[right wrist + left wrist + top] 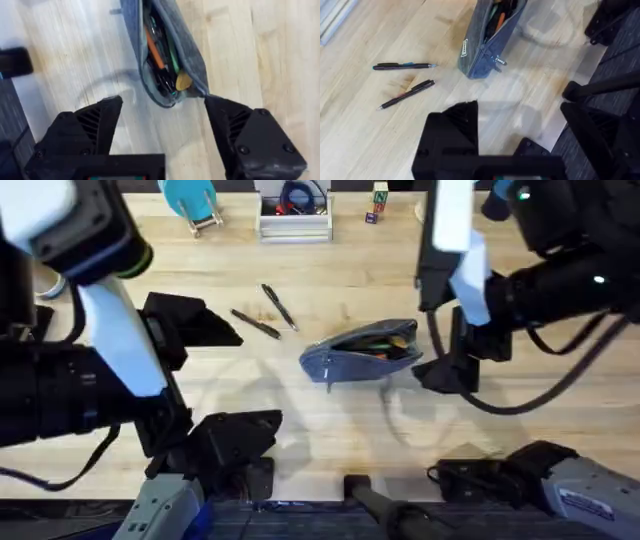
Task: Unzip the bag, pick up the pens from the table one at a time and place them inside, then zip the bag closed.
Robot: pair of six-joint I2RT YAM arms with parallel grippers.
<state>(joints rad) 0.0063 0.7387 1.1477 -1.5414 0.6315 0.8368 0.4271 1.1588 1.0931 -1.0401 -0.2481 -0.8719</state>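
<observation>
The bag (362,351) lies near the table's (330,420) middle, unzipped and gaping; inside it are an orange pen, a green one, dark ones and a yellow tip, seen from the right wrist. Its zip pull (499,61) hangs at the end nearer the pens. The right gripper (162,117) hovers at the bag's other end, fingers spread wide, one finger (227,120) just beside the fabric, holding nothing. The left gripper (205,330) stands open and empty beside two pens (268,315), which lie apart on the wood just beyond the bag.
</observation>
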